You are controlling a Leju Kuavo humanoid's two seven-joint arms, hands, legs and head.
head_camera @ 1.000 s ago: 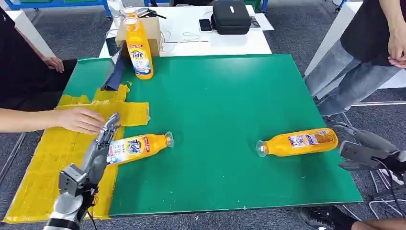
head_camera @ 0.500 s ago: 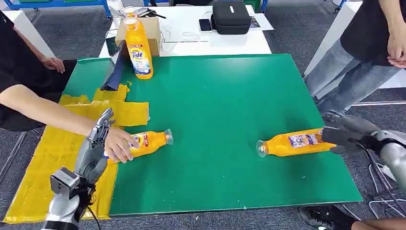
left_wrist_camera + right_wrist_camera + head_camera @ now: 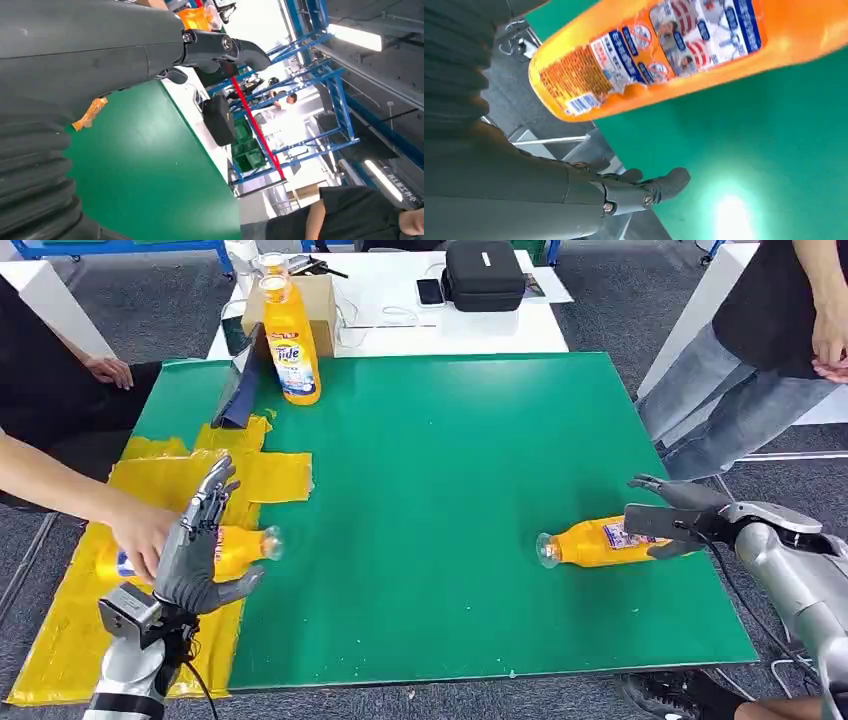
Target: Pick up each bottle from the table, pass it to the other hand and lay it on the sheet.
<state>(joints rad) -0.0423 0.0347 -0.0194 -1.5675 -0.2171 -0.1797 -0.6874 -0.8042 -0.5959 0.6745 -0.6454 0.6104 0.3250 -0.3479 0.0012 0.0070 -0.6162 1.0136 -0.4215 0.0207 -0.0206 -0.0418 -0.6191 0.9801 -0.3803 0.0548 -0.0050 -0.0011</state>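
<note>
**At the table's right edge: a bottle by the right hand**

The orange bottle (image 3: 590, 542) lies on its side on the green table (image 3: 450, 470), cap pointing left. The right hand (image 3: 668, 523) hangs spread over its bottom end, holding nothing. The left hand (image 3: 200, 550) is far away, spread, holding nothing.

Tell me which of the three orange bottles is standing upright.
The bottle at the table's far left corner, beside the cardboard box. The other two lie on their sides.
</note>
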